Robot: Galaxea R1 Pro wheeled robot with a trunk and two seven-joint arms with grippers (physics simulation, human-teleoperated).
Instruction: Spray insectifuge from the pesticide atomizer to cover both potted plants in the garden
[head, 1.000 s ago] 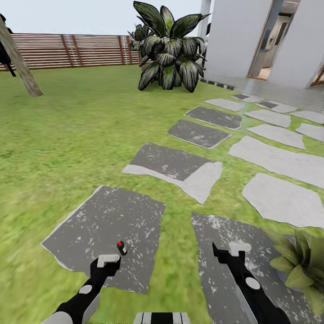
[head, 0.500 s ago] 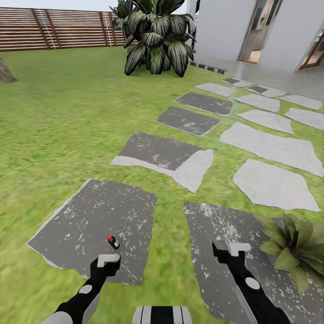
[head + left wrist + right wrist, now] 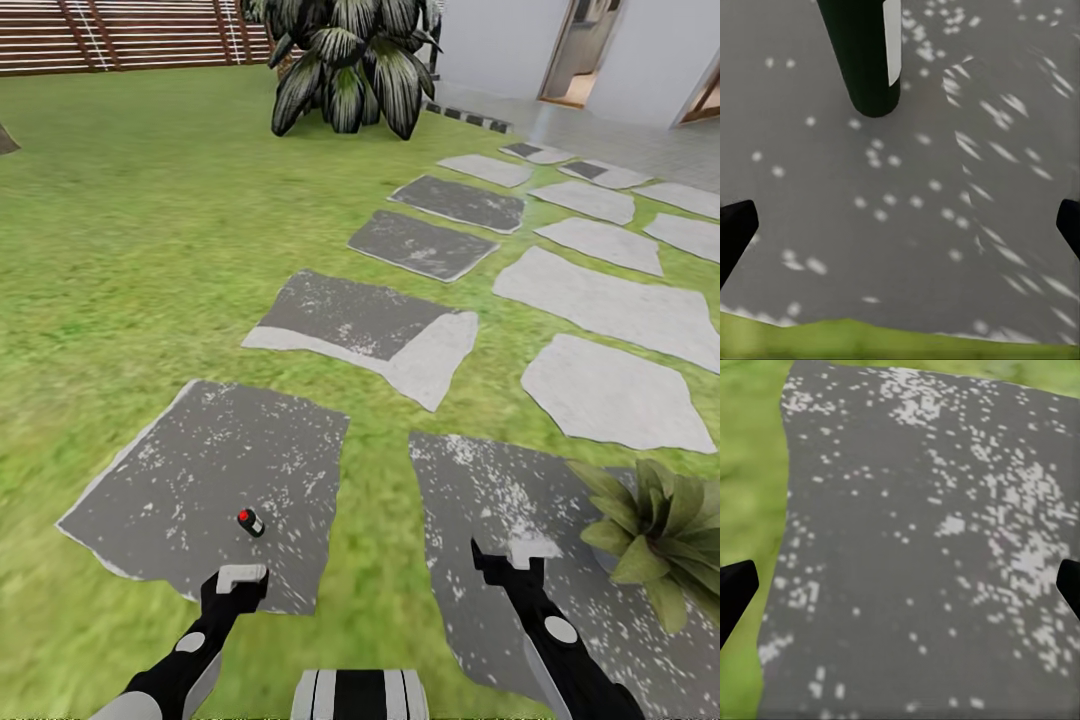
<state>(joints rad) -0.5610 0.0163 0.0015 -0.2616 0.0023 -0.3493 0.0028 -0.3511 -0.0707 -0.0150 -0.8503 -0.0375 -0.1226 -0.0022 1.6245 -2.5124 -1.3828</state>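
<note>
While the pesticide atomizer stands ungrasped just ahead of the left gripper, whose fingers are spread, pickup remains pending; next: advance and close.

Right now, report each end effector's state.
Left end effector: open, holding nothing.
Right end effector: open, holding nothing.

The pesticide atomizer is seen standing on a paving slab, the left gripper just behind it. A potted plant is set well right of the slab; a fence lies far beyond.
</note>
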